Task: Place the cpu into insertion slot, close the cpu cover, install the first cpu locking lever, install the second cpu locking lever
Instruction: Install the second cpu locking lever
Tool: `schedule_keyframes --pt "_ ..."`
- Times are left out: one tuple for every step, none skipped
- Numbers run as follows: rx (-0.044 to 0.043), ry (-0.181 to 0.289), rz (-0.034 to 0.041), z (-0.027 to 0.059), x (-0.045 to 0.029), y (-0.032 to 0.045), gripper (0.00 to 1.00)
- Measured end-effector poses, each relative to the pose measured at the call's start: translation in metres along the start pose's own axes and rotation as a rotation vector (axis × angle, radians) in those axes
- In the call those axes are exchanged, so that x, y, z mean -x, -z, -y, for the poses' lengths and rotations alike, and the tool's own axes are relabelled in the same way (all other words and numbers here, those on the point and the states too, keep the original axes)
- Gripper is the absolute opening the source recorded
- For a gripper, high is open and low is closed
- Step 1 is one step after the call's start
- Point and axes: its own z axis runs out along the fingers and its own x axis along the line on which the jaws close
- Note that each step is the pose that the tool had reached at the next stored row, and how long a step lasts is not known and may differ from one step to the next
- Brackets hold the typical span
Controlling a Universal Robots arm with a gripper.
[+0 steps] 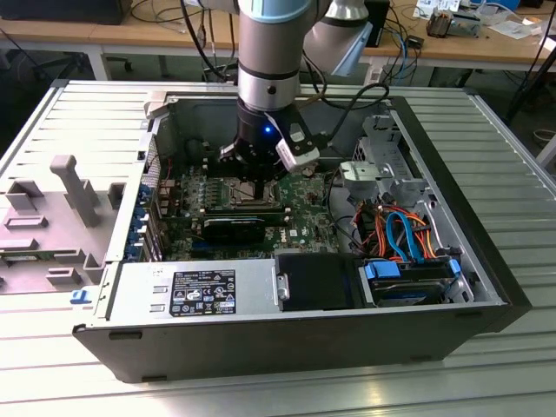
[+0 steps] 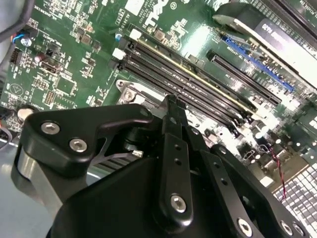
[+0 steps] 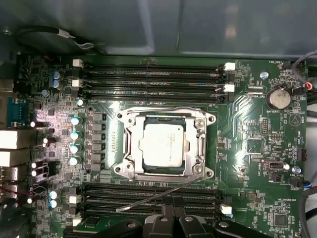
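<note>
In the first wrist view the cpu (image 3: pixel 163 144), a dull silver square, lies in the insertion slot (image 3: pixel 124 172) at the middle of the green board. The cpu cover (image 3: pixel 200 144), a silver frame, lies flat around the cpu. A thin locking lever (image 3: pixel 158 197) angles out from the socket's corner over the memory slots, unlatched. My gripper (image 3: pixel 175 219) hangs just past that lever with its black fingers (image 2: pixel 172 144) together and nothing between them. In the exterior view the gripper (image 1: pixel 252 185) hovers low over the socket inside the open computer case.
Long black memory slots (image 3: pixel 148 74) flank the socket on two sides. A black card (image 1: pixel 234 228), a silver power supply (image 1: pixel 195 291), a drive bay with blue clips (image 1: pixel 408 282) and orange and blue cables (image 1: pixel 400 230) crowd the case. A grey fixture (image 1: pixel 69 187) stands outside on the exterior view's left.
</note>
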Motion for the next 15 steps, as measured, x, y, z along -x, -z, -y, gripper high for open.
schedule_keyframes --pt "0.0001 0.000 0.0000 -0.0002 -0.0001 -0.0018 0.11" --pt "0.0001 0.000 0.0000 -0.0005 -0.0003 -0.0035 0.11" --pt "0.0000 0.000 0.0000 -0.0007 -0.0004 -0.0053 0.11" --pt "0.0000 0.000 -0.0001 -0.0008 -0.0006 -0.0068 0.11" --pt "0.0000 0.000 -0.0001 -0.0012 -0.0013 -0.0086 0.11" --pt "0.0000 0.000 -0.0001 -0.0014 -0.0021 -0.0094 0.11" --pt "-0.0002 0.000 -0.0001 -0.0014 -0.0032 -0.0098 0.11" --pt "0.0000 0.000 0.0000 -0.0015 -0.0051 -0.0102 0.11" --pt "0.0000 0.000 0.0000 -0.0016 -0.0064 -0.0103 0.11" --pt "-0.0001 0.000 -0.0001 -0.0014 -0.0078 -0.0104 0.11" --pt "-0.0001 0.000 0.0000 -0.0001 -0.0094 -0.0105 0.11" --pt "-0.0002 0.000 0.0000 0.0013 -0.0097 -0.0105 0.11" --pt "-0.0001 0.000 0.0000 0.0046 -0.0102 -0.0107 0.11" --pt "0.0001 0.000 0.0001 0.0064 -0.0103 -0.0108 0.11" --pt "0.0000 0.000 0.0000 0.0071 -0.0103 -0.0108 0.11"
